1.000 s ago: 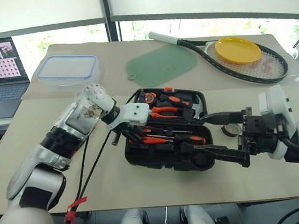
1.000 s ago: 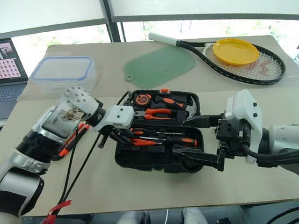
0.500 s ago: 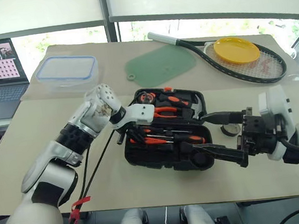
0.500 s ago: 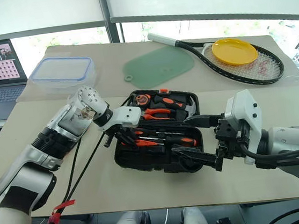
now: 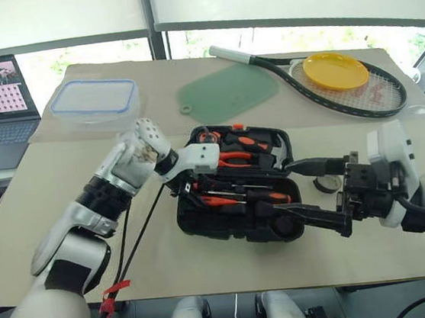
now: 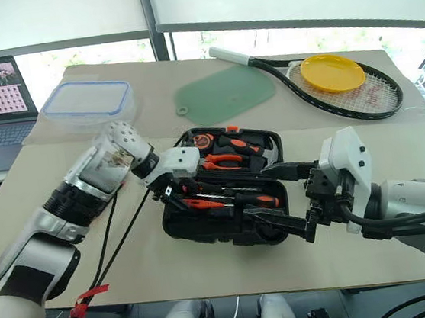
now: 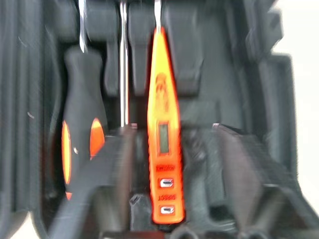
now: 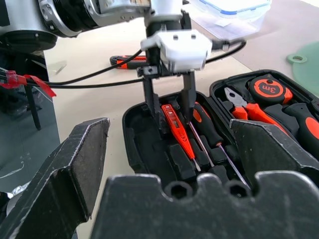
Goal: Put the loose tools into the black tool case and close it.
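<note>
While parted astride the orange tester screwdriver (image 8: 175, 130) lying slotted in the black tool case (image 5: 239, 221), left gripper (image 8: 169, 107); right gripper (image 5: 318, 193) spread wide beside case.

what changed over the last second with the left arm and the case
The left gripper moved its parted jaws astride the orange tester screwdriver, which still lies in its slot in the black tool case. The right gripper stayed open beside the case; the tape roll stayed on the table.
</note>
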Robot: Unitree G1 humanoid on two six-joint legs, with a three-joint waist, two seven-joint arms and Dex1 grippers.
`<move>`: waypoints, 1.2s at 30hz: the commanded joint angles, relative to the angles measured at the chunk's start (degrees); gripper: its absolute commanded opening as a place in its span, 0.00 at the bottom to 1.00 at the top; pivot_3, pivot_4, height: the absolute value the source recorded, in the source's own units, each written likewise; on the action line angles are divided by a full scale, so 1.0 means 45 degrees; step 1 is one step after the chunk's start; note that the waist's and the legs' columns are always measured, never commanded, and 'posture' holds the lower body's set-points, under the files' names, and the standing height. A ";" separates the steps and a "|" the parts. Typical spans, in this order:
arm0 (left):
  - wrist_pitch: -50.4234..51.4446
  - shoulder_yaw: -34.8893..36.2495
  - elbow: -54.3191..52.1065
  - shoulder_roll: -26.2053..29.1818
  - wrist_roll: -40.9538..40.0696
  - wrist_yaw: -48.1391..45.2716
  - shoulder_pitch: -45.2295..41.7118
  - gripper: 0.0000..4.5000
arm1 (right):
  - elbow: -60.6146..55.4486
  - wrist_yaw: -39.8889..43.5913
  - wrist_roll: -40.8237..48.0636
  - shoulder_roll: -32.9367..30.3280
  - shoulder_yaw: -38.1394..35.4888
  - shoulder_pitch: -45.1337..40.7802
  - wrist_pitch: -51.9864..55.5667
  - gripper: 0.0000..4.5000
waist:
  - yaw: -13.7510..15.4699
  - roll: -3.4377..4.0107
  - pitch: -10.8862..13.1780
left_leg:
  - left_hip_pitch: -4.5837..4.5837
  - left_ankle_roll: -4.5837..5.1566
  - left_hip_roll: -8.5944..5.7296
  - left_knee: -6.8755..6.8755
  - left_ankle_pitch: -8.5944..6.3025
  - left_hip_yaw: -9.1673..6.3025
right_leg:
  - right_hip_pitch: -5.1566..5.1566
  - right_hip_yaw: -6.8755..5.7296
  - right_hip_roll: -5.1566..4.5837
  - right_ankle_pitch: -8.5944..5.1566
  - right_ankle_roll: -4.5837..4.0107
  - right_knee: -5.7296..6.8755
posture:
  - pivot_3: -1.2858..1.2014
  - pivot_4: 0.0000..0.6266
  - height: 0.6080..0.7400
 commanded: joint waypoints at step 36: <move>-0.6101 0.2718 0.1160 -0.1125 0.0139 0.3870 0.5604 0.01 | 0.0691 -0.0003 0.0519 -0.0518 0.0118 -0.0616 -0.0121 1.00 | -0.0018 0.0049 -0.0050 | 0.0052 0.0005 -0.0010 0.0001 -0.0005 0.0008 | 0.0051 0.0003 -0.0020 0.0000 0.0008 -0.0001 | 0.52 0.24 0.99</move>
